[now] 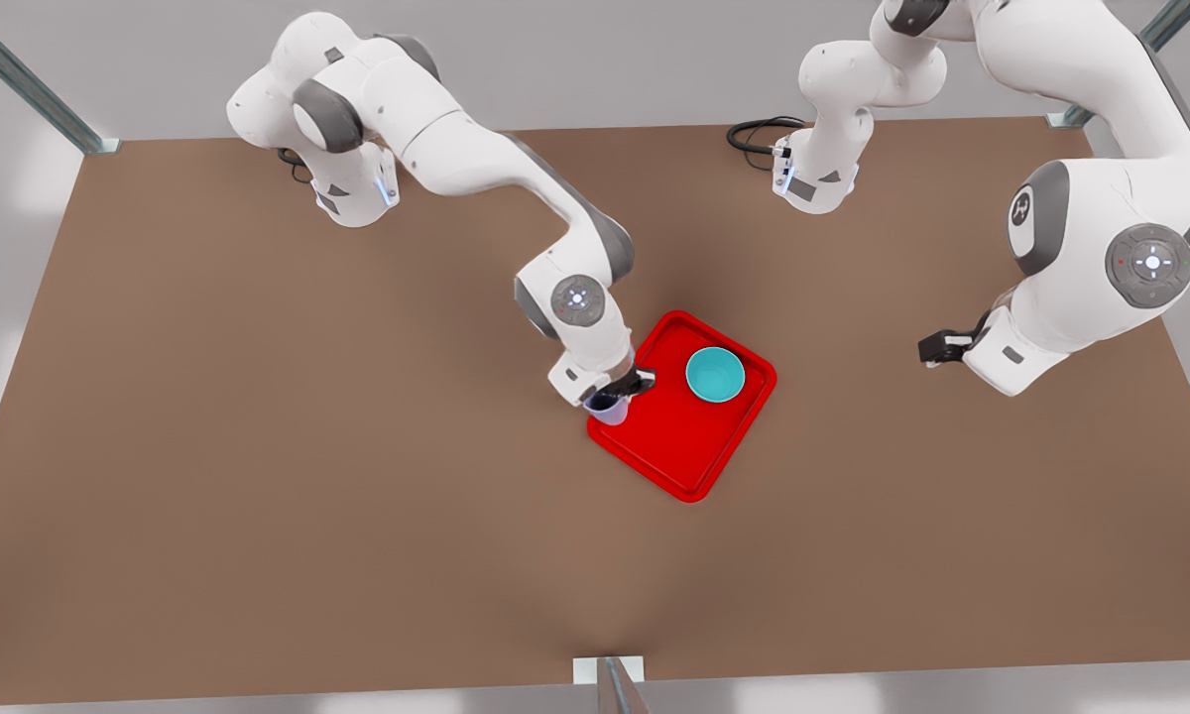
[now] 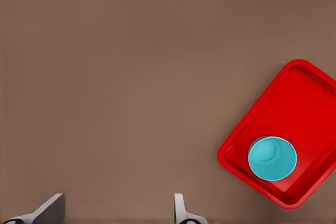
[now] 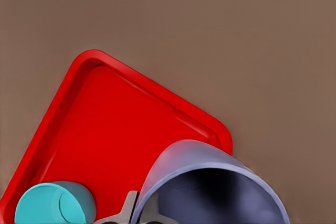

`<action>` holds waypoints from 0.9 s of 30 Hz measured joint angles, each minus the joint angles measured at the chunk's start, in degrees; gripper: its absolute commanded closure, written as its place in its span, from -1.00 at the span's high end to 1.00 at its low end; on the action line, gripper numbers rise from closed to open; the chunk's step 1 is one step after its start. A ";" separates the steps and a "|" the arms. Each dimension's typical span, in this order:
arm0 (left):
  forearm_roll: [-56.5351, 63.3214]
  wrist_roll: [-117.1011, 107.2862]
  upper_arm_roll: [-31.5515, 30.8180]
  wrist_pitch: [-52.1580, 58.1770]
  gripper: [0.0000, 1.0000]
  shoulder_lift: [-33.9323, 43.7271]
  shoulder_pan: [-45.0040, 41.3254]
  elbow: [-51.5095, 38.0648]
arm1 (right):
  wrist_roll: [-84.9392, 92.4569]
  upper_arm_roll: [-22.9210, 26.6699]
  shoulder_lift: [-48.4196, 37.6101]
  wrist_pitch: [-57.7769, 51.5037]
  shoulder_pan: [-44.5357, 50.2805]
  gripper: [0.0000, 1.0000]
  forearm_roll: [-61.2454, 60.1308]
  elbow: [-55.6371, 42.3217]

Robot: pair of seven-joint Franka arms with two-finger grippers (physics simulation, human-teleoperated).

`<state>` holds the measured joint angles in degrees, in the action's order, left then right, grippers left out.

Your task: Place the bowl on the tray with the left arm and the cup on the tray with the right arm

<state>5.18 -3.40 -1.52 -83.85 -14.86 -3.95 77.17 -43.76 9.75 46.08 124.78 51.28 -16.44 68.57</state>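
The teal bowl (image 1: 715,375) (image 2: 272,158) (image 3: 52,203) sits inside the red tray (image 1: 674,436) (image 2: 310,98) (image 3: 115,124), toward its far corner. At the front view's left, my right gripper (image 1: 620,392) (image 3: 139,214) is shut on the rim of the lavender cup (image 1: 607,407) (image 3: 210,187). It holds the cup at the tray's left edge; I cannot tell whether the cup touches the tray. My left gripper (image 1: 937,347) (image 2: 115,214) hangs open and empty over bare table at the front view's right, well away from the tray.
The brown table (image 1: 258,446) stretches wide around the tray. Both arm bases stand at the far edge, with a black cable (image 1: 754,134) beside one. Metal frame posts mark the corners and the front middle.
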 measured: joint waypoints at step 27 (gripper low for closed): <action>-0.07 -1.26 0.38 1.27 1.00 0.53 0.16 -0.17 | -6.04 0.80 3.69 2.19 2.13 0.69 0.01 -4.43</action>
<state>5.11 -4.66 -1.14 -82.58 -14.33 -3.79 77.00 -49.81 10.56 49.76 126.96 53.41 -16.43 64.14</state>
